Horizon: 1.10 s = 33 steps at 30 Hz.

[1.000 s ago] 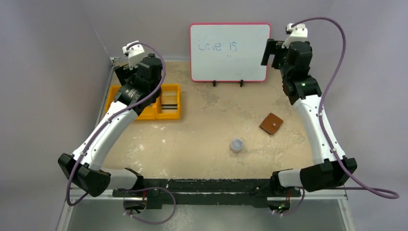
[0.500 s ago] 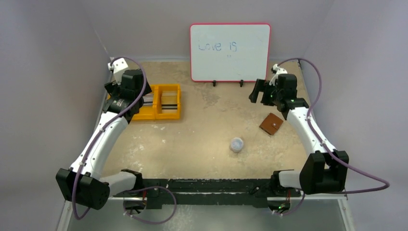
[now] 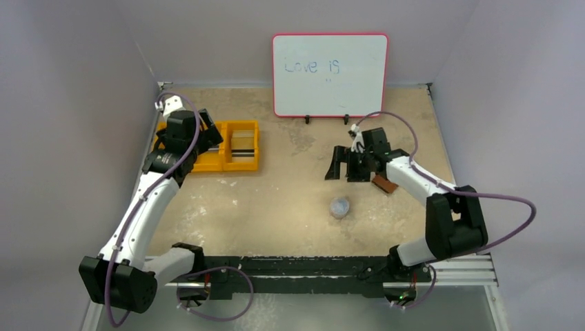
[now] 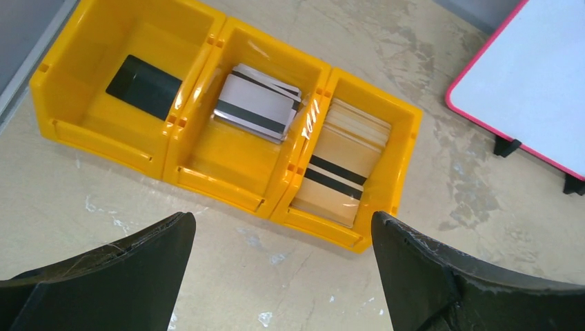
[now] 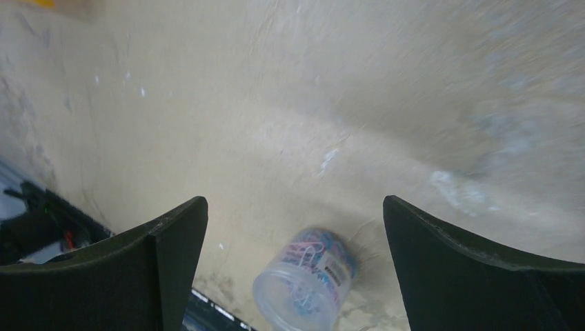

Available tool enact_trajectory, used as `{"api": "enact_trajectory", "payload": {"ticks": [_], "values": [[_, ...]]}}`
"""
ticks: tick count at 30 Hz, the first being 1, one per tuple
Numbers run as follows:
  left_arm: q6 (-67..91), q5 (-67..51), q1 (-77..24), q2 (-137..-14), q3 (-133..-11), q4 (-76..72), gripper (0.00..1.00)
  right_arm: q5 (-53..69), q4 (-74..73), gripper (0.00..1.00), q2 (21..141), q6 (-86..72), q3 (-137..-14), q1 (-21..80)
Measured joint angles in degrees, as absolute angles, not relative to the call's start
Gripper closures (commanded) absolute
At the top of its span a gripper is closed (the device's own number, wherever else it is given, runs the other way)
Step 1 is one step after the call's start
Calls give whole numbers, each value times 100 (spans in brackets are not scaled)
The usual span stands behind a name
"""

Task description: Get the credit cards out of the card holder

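Note:
The brown card holder (image 3: 385,185) lies shut on the table at the right, partly hidden under my right arm. My right gripper (image 3: 343,167) (image 5: 295,201) hangs open just left of it, with nothing between its jaws. No credit cards show at the card holder. Black (image 4: 143,86), grey-white striped (image 4: 256,103) and beige striped (image 4: 341,162) cards lie in the yellow bin (image 4: 227,186). My left gripper (image 4: 281,219) is open and empty, held above the table on the near side of that bin.
A clear jar of coloured paper clips (image 3: 339,207) (image 5: 307,276) stands near the table's middle, below the right gripper. A whiteboard (image 3: 330,74) stands at the back. The yellow bin (image 3: 241,162) sits at the left, partly under the left arm.
My right arm swung down from beside the whiteboard to low over the table, left of the card holder. My left arm sank lower over the bin. Both grippers stayed open.

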<state>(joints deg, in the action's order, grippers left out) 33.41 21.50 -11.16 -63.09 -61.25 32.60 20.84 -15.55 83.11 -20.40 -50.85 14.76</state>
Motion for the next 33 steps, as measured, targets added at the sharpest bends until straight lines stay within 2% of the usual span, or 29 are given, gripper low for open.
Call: {"api": "enact_trajectory", "payload": {"ticks": [15, 21, 26, 29, 33], "values": [[3391, 1535, -1081, -6187, -6093, 3033, 0, 3544, -1581, 13, 8385, -1946, -4045, 2838], [3387, 1142, -1055, -6377, -6025, 2902, 3, 3728, -1686, 12, 8381, -1881, -4038, 3092], [3395, 375, -1092, -6818, -6001, 2655, 3, 3074, -1992, 9, 8119, -1997, -4348, 3111], [3409, 27, -1280, -7247, -5999, 2436, 4, 2403, -2080, 3, 7780, -2171, -4801, 3111], [3485, -307, -1544, -7964, -5999, 2141, 5, 1288, -2091, 0, 7328, -2475, -5321, 3111]]}}
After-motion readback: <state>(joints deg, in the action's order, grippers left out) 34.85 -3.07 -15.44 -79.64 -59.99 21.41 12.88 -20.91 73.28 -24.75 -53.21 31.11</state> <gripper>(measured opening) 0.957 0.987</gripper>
